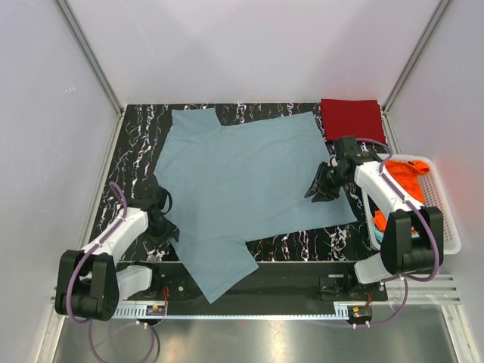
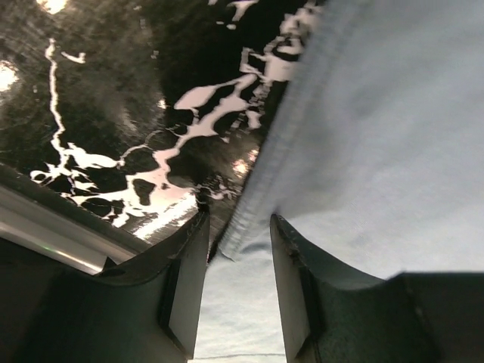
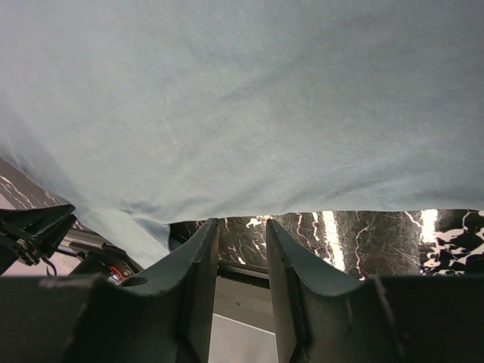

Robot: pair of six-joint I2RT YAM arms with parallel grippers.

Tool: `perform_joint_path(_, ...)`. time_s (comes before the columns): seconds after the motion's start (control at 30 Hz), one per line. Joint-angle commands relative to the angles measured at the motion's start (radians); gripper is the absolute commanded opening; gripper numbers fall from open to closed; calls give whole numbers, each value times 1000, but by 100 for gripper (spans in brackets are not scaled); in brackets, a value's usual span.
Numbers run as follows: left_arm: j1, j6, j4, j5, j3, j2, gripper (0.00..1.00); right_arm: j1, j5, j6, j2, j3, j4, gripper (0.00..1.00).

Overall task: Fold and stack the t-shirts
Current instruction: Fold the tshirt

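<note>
left pincer (image 2: 238,227) half spread, grey-blue t-shirt (image 1: 242,174) hem between its jaws; right pincer (image 3: 240,227) spread by its edge.

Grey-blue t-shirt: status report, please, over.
Grey-blue t-shirt spread flat, unfolded. Left jaws open astride its edge. Right jaws open at opposite edge. Nothing in the way.

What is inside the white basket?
The basket holds a crumpled orange shirt. The right arm crosses over it, so whatever lies beneath the arm and the shirt cannot be seen.
</note>
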Motion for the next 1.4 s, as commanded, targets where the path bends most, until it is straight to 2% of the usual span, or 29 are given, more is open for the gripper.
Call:
perform_joint_path(0.0, -1, -31, 16, -53, -12, 34, 43, -19, -10, -25, -15, 25, -13, 38)
perform_joint_path(0.1, 9, -22, 34, -66, 0, 69, 37, -34, -7, -20, -18, 22, -15, 38)
perform_joint_path(0.13, 17, -16, 39, -69, 5, 78, 26, -37, -7, -11, -17, 20, -16, 39)
perform_joint_path(0.2, 40, 6, 48, -78, 23, 81, 15, -48, -9, 3, -9, 11, -15, 39)
perform_joint_path(0.23, 54, 13, 48, -78, 26, 81, 5, -50, -10, 16, -3, 7, -16, 39)
perform_joint_path(0.27, 69, 24, 51, -75, 32, 81, 0, -56, -21, 23, 4, 4, -16, 39)
perform_joint_path(0.33, 127, 76, 50, -75, 49, 81, 0, -60, -27, 26, 20, -10, -15, 41)
perform_joint_path(0.37, 132, 119, 48, -78, 57, 80, 0, -62, -17, 26, 21, -15, -18, 45)
perform_joint_path(0.43, 199, 158, 36, -90, 83, 75, 0, -63, 6, 30, 21, -33, -21, 46)
perform_joint_path(0.5, 220, 193, 31, -104, 109, 68, 0, -62, 51, 33, 23, -52, -39, 46)
perform_joint_path(0.6, 221, 198, 31, -90, 133, 74, 0, -63, 118, 78, 17, -102, -67, 45)
perform_joint_path(0.83, 221, 164, 86, -9, 124, 126, 0, -94, 322, 317, -101, -260, -56, 42)
perform_joint_path(0.93, 221, 155, 103, -18, 110, 123, 0, -103, 440, 356, -195, -289, -73, 43)
perform_joint_path(1.03, 221, 139, 108, -40, 100, 117, 0, -108, 538, 401, -290, -309, -111, 49)
perform_joint_path(1.07, 221, 132, 109, -40, 95, 114, 0, -113, 551, 412, -302, -320, -121, 56)
perform_joint_path(1.13, 221, 124, 114, -33, 94, 112, 0, -117, 554, 411, -285, -337, -116, 61)
perform_joint_path(1.37, 221, 135, 120, -12, 124, 133, 0, -117, 477, 406, -132, -369, 11, 58)
